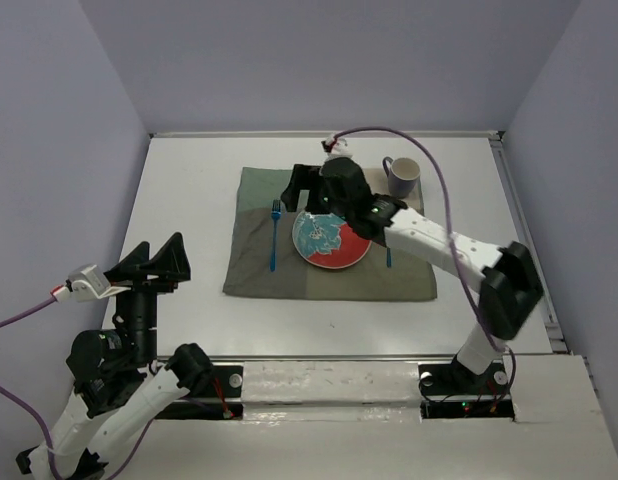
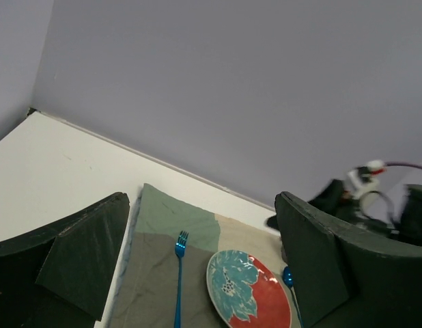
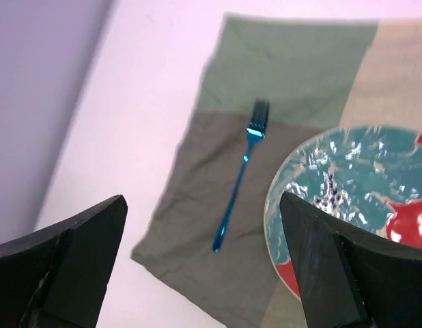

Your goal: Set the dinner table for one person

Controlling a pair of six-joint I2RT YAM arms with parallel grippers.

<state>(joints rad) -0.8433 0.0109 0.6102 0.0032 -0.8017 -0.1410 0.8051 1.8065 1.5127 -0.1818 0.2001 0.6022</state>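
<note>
One place setting is lying on the dinner table (image 1: 184, 190), the wide white top that is filling the floor between the lavender walls. An olive four-patch placemat (image 1: 257, 272) is sitting at its middle and carrying a teal-and-red plate (image 1: 332, 240). A blue fork (image 1: 274, 235) is lying just left of the plate, and a second blue utensil (image 1: 389, 258), too hidden to name, is lying just right of it. A grey mug (image 1: 401, 176) is standing near the mat's far right corner.

The right gripper (image 3: 203, 205) is hovering over the plate's far-left rim, jaws spread wide and gripping nothing. The left gripper (image 1: 157, 258) is hanging near the table's left edge, equally spread and empty.

If the right arm is pulling away too low, a finger risks clipping the plate rim or fork and dragging the cloth. Its looping cable, passing close to the mug, risks nudging it.
</note>
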